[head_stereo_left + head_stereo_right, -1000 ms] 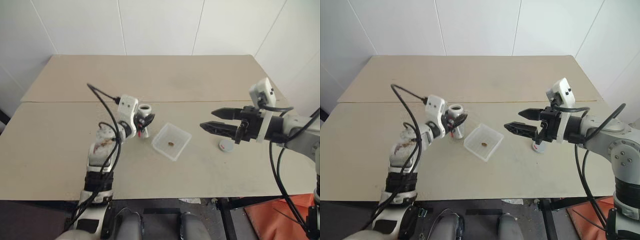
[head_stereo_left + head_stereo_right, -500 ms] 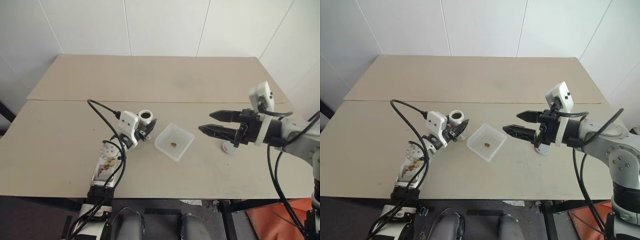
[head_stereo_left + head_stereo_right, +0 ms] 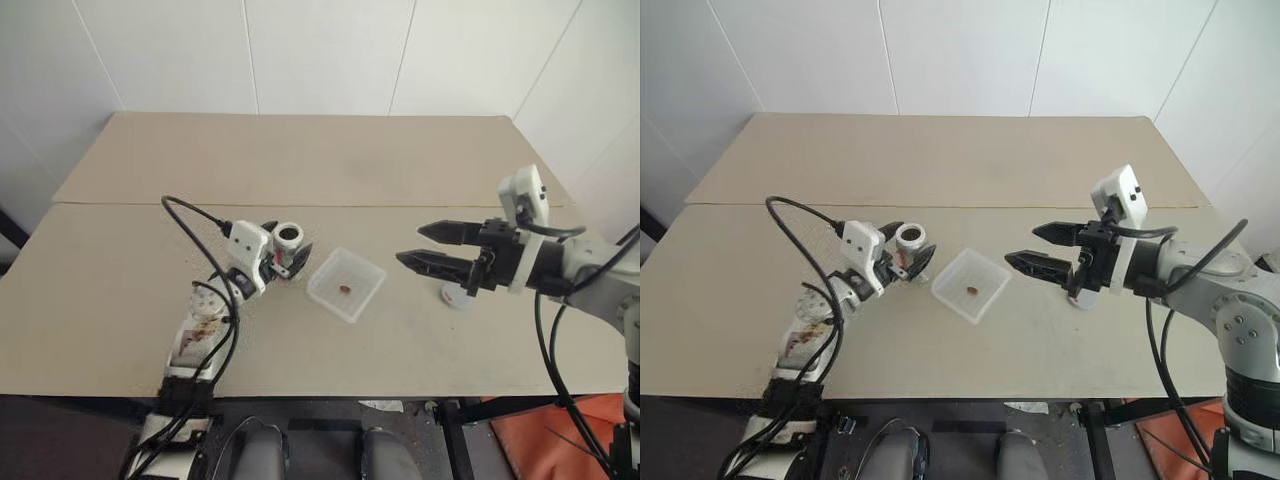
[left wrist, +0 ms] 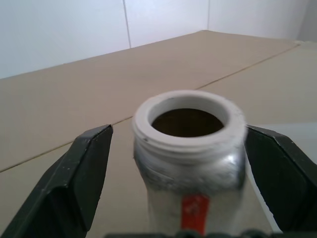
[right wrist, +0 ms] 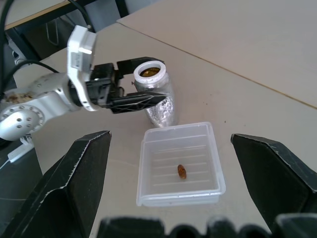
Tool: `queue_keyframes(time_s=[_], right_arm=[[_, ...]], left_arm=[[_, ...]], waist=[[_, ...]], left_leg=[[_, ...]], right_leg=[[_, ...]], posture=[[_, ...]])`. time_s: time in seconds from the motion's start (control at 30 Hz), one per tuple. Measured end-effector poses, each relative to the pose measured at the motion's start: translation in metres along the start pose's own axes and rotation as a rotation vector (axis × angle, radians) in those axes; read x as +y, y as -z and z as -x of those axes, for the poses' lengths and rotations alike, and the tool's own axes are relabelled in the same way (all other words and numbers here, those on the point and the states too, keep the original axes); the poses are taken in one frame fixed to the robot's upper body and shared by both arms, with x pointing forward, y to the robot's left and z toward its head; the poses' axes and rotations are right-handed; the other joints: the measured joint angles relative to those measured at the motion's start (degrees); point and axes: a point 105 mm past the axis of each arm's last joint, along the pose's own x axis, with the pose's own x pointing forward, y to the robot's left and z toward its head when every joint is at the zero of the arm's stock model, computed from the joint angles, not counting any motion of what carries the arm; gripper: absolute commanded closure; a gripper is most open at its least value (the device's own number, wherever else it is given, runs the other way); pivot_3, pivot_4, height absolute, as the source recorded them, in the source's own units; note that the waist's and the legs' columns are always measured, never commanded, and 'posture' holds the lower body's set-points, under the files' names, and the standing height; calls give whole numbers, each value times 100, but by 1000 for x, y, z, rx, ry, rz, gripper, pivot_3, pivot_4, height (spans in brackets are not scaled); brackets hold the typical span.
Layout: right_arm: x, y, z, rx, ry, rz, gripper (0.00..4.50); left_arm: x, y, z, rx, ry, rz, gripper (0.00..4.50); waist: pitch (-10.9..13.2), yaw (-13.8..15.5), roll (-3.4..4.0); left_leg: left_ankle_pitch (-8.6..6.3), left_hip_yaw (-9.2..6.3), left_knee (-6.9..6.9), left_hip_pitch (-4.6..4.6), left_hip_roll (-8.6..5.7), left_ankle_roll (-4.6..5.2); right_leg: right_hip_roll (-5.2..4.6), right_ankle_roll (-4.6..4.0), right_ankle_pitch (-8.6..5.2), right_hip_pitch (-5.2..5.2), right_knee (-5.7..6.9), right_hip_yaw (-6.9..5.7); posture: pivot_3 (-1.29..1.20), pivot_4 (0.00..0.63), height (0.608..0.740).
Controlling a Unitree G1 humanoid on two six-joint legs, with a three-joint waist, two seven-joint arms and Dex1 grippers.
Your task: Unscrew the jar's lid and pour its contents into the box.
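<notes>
The jar (image 3: 288, 240) stands upright on the table without its lid, its white-rimmed mouth open (image 4: 189, 115). My left gripper (image 3: 287, 255) is open, its black fingers (image 4: 74, 188) on either side of the jar with gaps between. Just right of the jar lies the box (image 3: 346, 284), holding one reddish-brown bit of the contents (image 5: 182, 171). My right gripper (image 3: 410, 246) hovers open to the right of the box with nothing between its fingers. The lid (image 3: 455, 293) lies flat on the table beneath the right hand.
The tan table (image 3: 300, 160) stretches far behind the jar and box, with a seam running across it. White walls stand behind. The table's front edge runs close below both arms.
My left gripper has opened and let go of the jar, which now stands on the table. The left hand has drawn back a little. The right arm has kept still.
</notes>
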Motion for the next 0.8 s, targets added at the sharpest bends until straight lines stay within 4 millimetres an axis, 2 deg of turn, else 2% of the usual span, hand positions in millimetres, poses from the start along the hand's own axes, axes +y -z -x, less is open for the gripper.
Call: queue_keyframes(time_s=[0.13,0.37,0.43,0.57,0.63,0.73,0.8], right_arm=[[-1,3,1,6,7,-3,0],[-2,4,2,9,7,1,0],[-2,8,3,26,12,-4,0],[-1,16,9,85,17,41,0],[-1,19,10,104,10,67,0],[-1,22,9,113,2,93,0],[-1,21,7,102,1,93,0]], left_arm=[[-5,1,32,76,73,27,37],[-1,-4,58,164,102,41,37],[6,-9,76,197,144,22,37],[23,-35,111,192,295,-87,37],[39,-45,124,185,309,-137,37],[62,-56,130,158,262,-149,37],[67,-63,130,116,231,-142,37]], waist=[[0,-30,0],[1,-16,-1],[1,-47,-1],[1,-64,1],[1,-64,2],[1,-44,1],[2,-46,-1]], left_leg=[[0,1,-1,14,1,0],[-1,0,-5,15,3,0],[-1,2,-10,17,5,0],[-1,7,-14,22,7,-1],[-1,9,-15,25,7,-1],[-2,8,-15,21,7,-1],[-2,8,-16,17,8,-2]], right_leg=[[-1,0,-2,11,0,0],[2,0,-4,12,-5,-3],[3,-4,-6,9,-2,-1],[3,-11,-10,7,-3,-2],[2,-11,-12,8,-5,-2],[1,-9,-13,9,-7,-4],[0,-8,-12,9,-14,-4]], posture=[[0,150,740],[0,150,740],[0,150,740],[0,150,740],[0,150,740],[0,150,740],[0,150,740]])
